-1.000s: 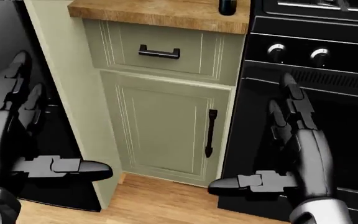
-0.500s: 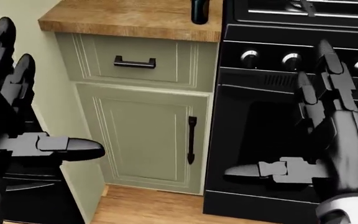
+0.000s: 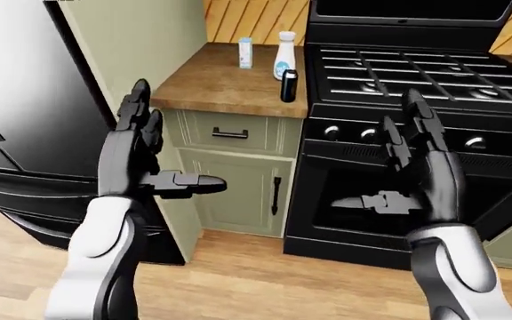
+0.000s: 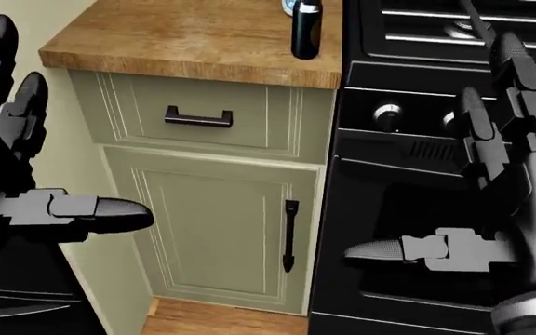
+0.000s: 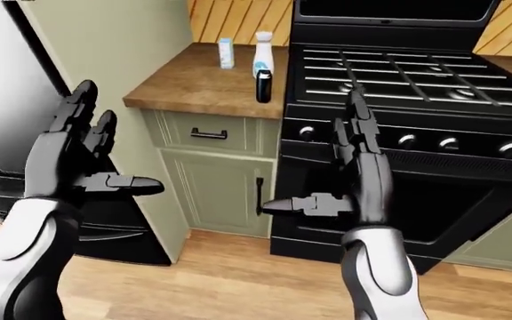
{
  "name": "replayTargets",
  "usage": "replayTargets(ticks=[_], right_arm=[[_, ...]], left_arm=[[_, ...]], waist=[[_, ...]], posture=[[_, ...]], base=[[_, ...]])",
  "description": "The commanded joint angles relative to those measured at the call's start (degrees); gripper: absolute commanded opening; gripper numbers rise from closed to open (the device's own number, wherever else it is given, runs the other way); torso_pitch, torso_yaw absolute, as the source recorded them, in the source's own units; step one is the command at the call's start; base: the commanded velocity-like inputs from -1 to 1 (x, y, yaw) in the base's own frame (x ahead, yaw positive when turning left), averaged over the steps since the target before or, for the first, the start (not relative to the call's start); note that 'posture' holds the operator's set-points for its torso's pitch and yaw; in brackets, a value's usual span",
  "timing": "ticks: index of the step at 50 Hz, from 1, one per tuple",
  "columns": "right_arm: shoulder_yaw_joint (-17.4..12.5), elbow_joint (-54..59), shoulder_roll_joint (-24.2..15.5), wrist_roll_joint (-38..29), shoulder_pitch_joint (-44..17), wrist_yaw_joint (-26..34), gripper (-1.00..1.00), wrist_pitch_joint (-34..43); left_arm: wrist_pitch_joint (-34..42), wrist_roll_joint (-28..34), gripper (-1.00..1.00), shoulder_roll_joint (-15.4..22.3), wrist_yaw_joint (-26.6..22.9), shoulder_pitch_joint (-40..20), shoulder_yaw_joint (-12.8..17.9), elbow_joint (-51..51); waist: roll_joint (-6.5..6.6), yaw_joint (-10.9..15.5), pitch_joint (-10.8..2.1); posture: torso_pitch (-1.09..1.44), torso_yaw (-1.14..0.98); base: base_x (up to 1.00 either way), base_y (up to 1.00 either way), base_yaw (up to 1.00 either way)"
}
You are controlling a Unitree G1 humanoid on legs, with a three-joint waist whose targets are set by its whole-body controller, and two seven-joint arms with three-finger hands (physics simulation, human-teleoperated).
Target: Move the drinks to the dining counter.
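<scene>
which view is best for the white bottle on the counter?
Left-eye view: the white bottle shows whole, standing upright beyond the black can, beside the small carton. The right-eye view shows it almost as well. The head view catches only its base at the top edge.

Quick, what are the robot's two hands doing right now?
Left hand: open, holding nothing.
Right hand: open, holding nothing.

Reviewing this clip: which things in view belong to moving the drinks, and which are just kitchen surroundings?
Belong to the job:
- black can at the counter's right edge
- white bottle at the top of the counter
- small carton left of the bottle
- left hand and right hand, both open and empty

Just surroundings:
- wooden counter
- stove
- green cabinet door
- fridge
</scene>
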Motion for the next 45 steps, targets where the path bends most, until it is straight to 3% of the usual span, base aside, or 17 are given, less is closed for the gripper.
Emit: replayTargets(ticks=[1, 2, 3, 4, 7, 12, 15, 18, 25, 28, 30, 31, 32, 38, 43, 44, 45], right_arm=[[-0.6, -1.3, -0.4, 0.1, -0.8, -0.3, 1.00, -0.7], [-0.8, -1.6, -0.5, 0.3, -0.9, -0.4, 1.00, -0.5], [-0.8, -1.8, -0.5, 0.3, -0.8, -0.5, 1.00, -0.5], [-0.9, -2.1, -0.4, 0.6, -0.9, -0.7, 1.00, -0.1], [-1.1, -1.6, -0.4, 1.2, -0.8, -0.8, 1.00, -0.8], [-1.5, -1.6, -0.5, 2.1, -0.6, -1.1, 1.00, -1.0], [-1.9, -1.5, -0.6, 2.5, -0.4, -1.2, 1.00, -1.3], [-2.2, -2.0, -0.8, 2.9, -0.5, -1.5, 1.00, -0.9], [-2.5, -2.8, -1.2, 3.5, -0.9, -1.8, 1.00, -0.1], [-2.3, -2.6, -1.2, 3.5, -0.6, -1.7, 1.00, -0.6], [-2.1, -2.6, -1.1, 3.4, -0.5, -1.8, 1.00, -0.7], [-2.0, -2.5, -1.1, 3.3, -0.4, -1.8, 1.00, -0.8], [-1.7, -2.4, -1.0, 3.0, -0.1, -1.7, 1.00, -1.3], [-1.1, -2.5, -0.6, 2.3, 0.6, -1.3, 1.00, -2.0], [-1.3, -2.2, -0.5, 1.9, 1.2, -0.6, 1.00, -2.7], [-1.5, -2.3, -0.4, 1.9, 1.4, -0.5, 1.00, -3.0], [-1.5, -2.5, -0.4, 1.9, 1.5, -0.4, 1.00, -3.0]], left_arm=[[-1.4, -0.2, 1.00, 0.1, -0.1, -1.2, -0.3, -1.2], [-1.3, -0.3, 1.00, 0.1, -0.1, -1.3, -0.3, -1.3], [-1.4, -0.3, 1.00, 0.1, -0.2, -1.2, -0.2, -1.2], [-1.2, -0.3, 1.00, 0.2, -0.1, -1.3, -0.1, -1.4], [-0.5, -0.6, 1.00, 0.0, 0.5, -1.9, -0.3, -1.7], [0.8, -0.6, 1.00, -0.3, 1.3, -3.1, -1.4, -2.2], [0.5, -0.4, 1.00, -0.1, 1.0, -3.1, -1.2, -1.9], [1.3, -0.6, 1.00, 0.1, 1.0, -3.5, -0.9, -2.4], [2.0, -1.0, 1.00, 0.0, 1.5, -3.9, -0.9, -2.6], [0.9, -0.8, 1.00, 0.0, 1.3, -3.4, -1.1, -1.9], [0.8, -0.8, 1.00, 0.0, 1.3, -3.2, -1.0, -2.0], [0.8, -0.8, 1.00, -0.1, 1.3, -3.1, -0.9, -2.0], [0.8, -0.8, 1.00, -0.1, 1.2, -3.0, -0.9, -2.1], [0.7, -1.0, 1.00, 0.0, 1.1, -2.9, -0.6, -2.3], [0.9, -0.9, 1.00, 0.0, 1.2, -2.8, -0.9, -2.6], [0.7, -0.8, 1.00, -0.1, 1.2, -2.6, -0.9, -2.4], [0.6, -0.8, 1.00, -0.2, 1.2, -2.7, -0.9, -2.3]], waist=[[-0.94, -0.3, -0.97], [-3.39, -0.6, -1.86], [-0.58, -1.1, -0.68], [-1.79, -0.8, -0.47], [-0.93, -1.7, -0.77], [2.07, -2.8, -0.31], [6.13, -3.1, -1.68], [6.23, -2.3, 0.16], [3.48, -0.5, -0.56], [1.22, 0.0, -1.09], [-2.25, -0.6, -2.24], [-0.32, -1.0, -1.05], [-1.42, -0.5, 0.05], [0.28, -2.0, -1.01], [5.14, -2.2, -2.03], [4.95, -2.9, -2.35], [4.52, -2.8, -1.30]], posture=[[0.00, 0.00], [0.00, 0.00], [0.00, 0.00], [0.00, 0.00], [0.00, 0.00], [0.00, 0.00], [0.00, 0.00], [0.00, 0.00], [0.00, 0.00], [0.00, 0.00], [0.00, 0.00], [0.00, 0.00], [0.00, 0.00], [0.00, 0.00], [0.00, 0.00], [0.00, 0.00], [0.00, 0.00]], base=[[0.45, 0.00, 0.00], [0.45, 0.00, 0.00], [0.45, 0.00, 0.00], [0.45, 0.00, 0.00], [0.45, 0.00, 0.00], [0.45, 0.00, 0.00], [0.45, 0.00, 0.00], [0.45, 0.00, 0.00], [0.45, 0.00, 0.00], [0.44, 0.00, 0.00], [0.45, 0.00, 0.00], [0.44, 0.00, 0.00], [0.44, 0.00, 0.00], [0.27, 0.00, 0.00], [0.11, 0.00, 0.00], [0.00, 0.00, 0.00], [0.00, 0.00, 0.00]])
